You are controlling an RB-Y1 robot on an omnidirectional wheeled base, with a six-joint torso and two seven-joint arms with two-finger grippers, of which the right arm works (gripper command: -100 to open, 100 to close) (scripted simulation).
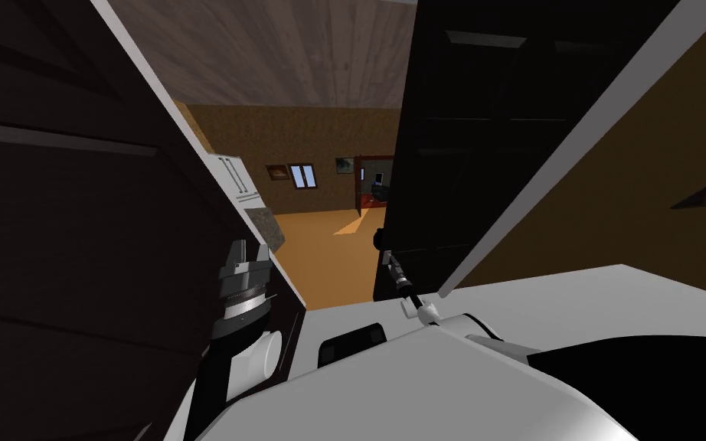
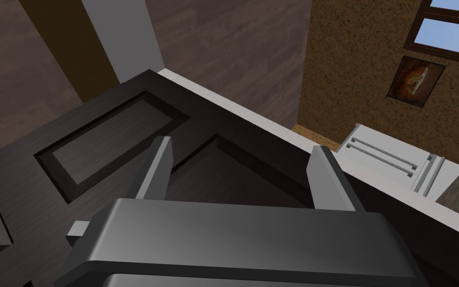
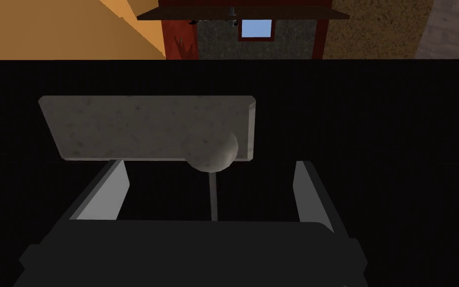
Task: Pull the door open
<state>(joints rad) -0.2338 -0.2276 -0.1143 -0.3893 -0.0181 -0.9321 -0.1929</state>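
Looking down from the head, you see the black door [image 1: 451, 115] standing ajar right of centre, with an orange floor [image 1: 321, 237] showing through the gap. Your right arm [image 1: 407, 289] reaches to the door's near edge. Your left arm [image 1: 243, 302] rises beside a dark panelled surface [image 1: 76, 230].

At the left wrist, the left jaws are spread wide, holding nothing, over that surface's recessed panels.

At the right wrist, the right jaws are released, 1 finger [image 3: 111, 192] on each side of a thin stem [image 3: 213, 199]. The stem sits below a grey knob [image 3: 211, 149] on a grey plate [image 3: 139, 124].
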